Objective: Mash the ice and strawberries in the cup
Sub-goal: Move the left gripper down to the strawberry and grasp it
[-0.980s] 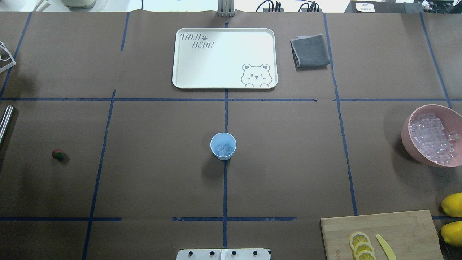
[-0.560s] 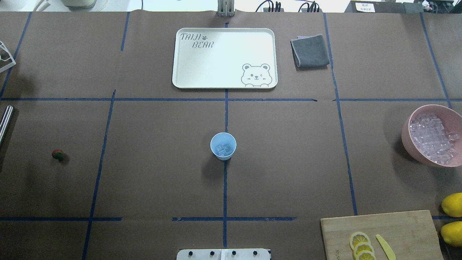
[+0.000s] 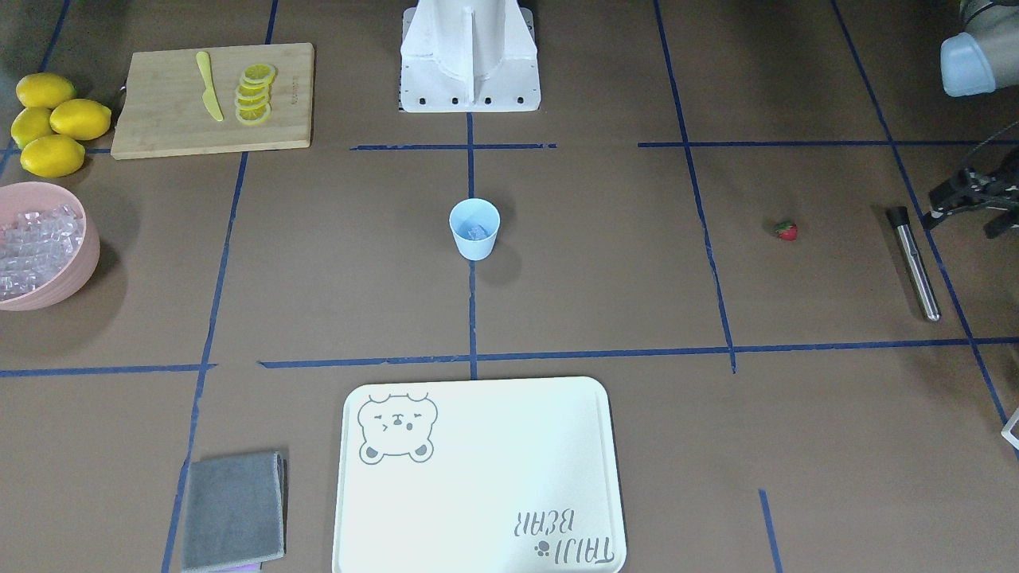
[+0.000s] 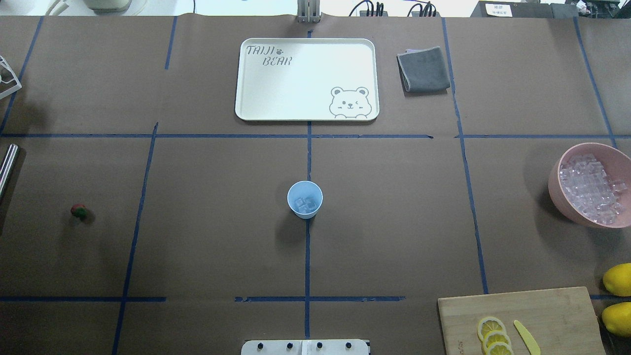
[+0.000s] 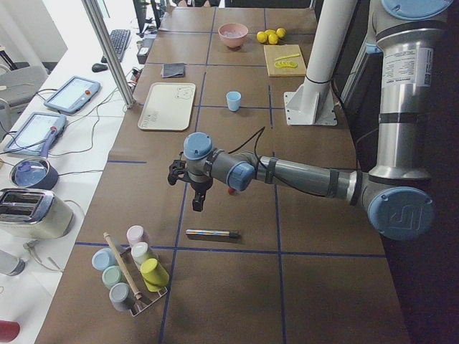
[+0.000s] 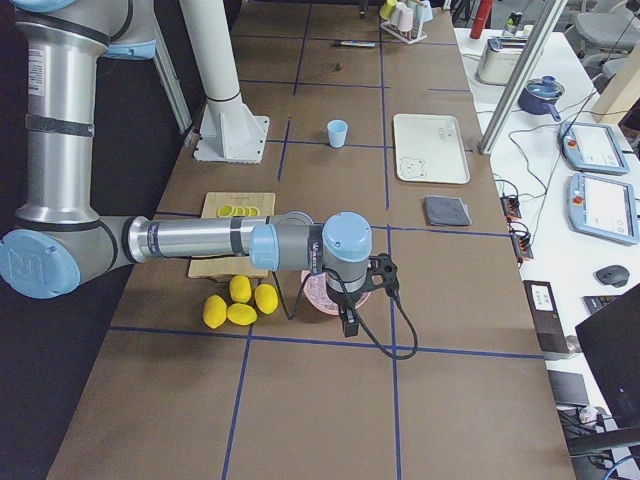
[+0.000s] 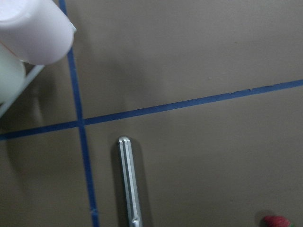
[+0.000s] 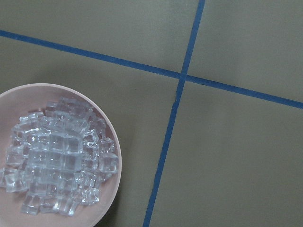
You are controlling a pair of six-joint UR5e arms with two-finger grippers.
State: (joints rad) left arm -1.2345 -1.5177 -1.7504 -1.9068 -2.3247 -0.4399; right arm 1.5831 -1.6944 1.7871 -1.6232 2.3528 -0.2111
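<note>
In the overhead view the cup (image 4: pixel 305 199) stood upright at the centre of the frame, on the vertical tape line, with a few cubes of ice (image 4: pixel 306 203) lying in its bottom. The strawberry (image 4: pixel 78 211) lay alone on the brown paper at the middle left of that frame, well apart from the cup. A metal rod (image 4: pixel 7 165) lay at the left edge just above it, and the left wrist view showed the rod lengthwise at lower centre with the strawberry at the lower right corner. At the right edge sat a pink bowl (image 4: pixel 562 192) heaped with more ice, which filled the lower left of the right wrist view. A cream tray (image 4: pixel 306 79) lay at top centre with a folded grey cloth (image 4: pixel 423 69) just to its right. A wooden board (image 4: pixel 557 315) at lower right carried lemon slices (image 4: pixel 493 336) and a yellow knife (image 4: pixel 526 336), with whole lemons (image 4: pixel 617 291) beside it. The left gripper (image 5: pixel 195 192) hung over the table near the rod, and the right gripper (image 6: pixel 352 310) hung over the bowl. Neither touched anything, and both had their jaws wide apart.
</note>
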